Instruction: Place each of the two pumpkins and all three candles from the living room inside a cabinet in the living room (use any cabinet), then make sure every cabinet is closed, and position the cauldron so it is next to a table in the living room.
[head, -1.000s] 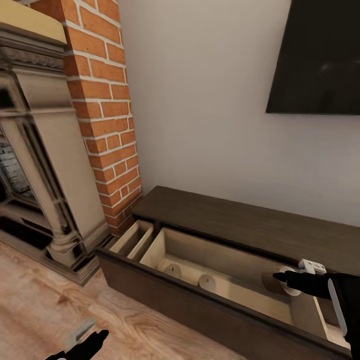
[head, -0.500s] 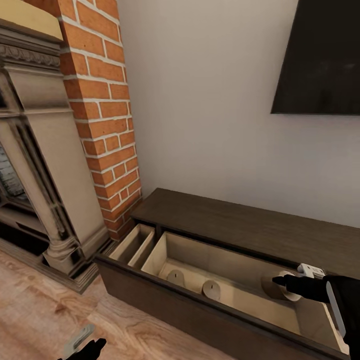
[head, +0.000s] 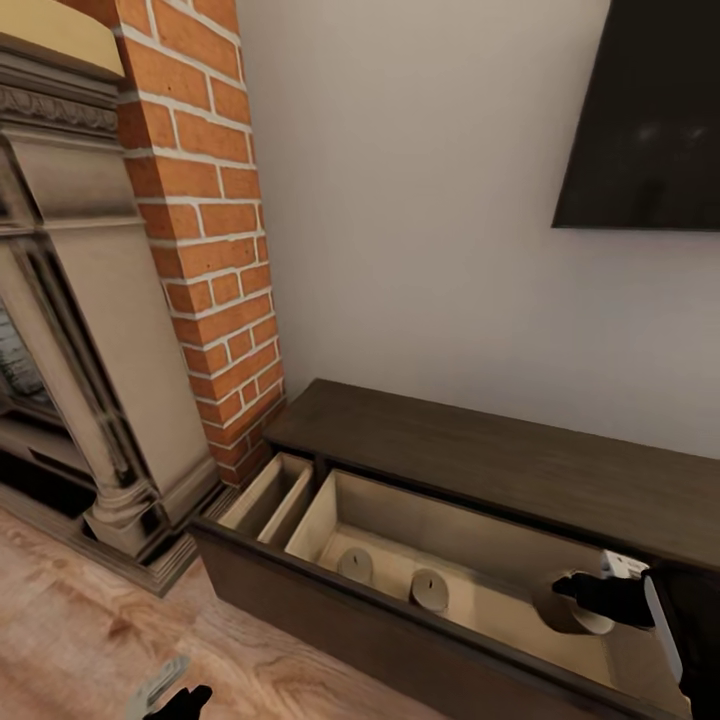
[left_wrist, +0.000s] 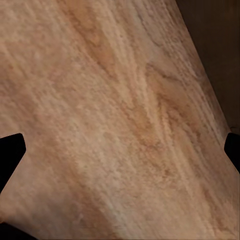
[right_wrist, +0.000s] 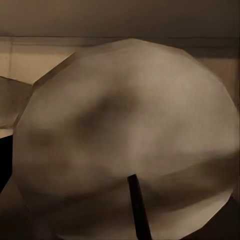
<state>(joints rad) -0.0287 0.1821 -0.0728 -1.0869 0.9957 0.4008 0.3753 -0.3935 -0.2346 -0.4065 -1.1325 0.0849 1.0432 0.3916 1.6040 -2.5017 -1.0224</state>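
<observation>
The long dark-brown cabinet stands against the wall with its wide drawer pulled out. Two stubby candles stand on the pale drawer floor. My right gripper is shut on a third candle, lying on its side, low inside the drawer's right part. In the right wrist view this candle is very close, its dark wick showing. My left gripper hangs open over the wood floor, in front of the cabinet's left end. Pumpkins and cauldron are out of view.
A narrow drawer at the cabinet's left end also stands open. An ornate fireplace surround and a brick column rise to the left. A dark TV hangs on the wall above the cabinet.
The whole head view has shifted a little. My right gripper has sunk lower into the drawer with the candle. The left gripper has dropped toward the picture's lower edge.
</observation>
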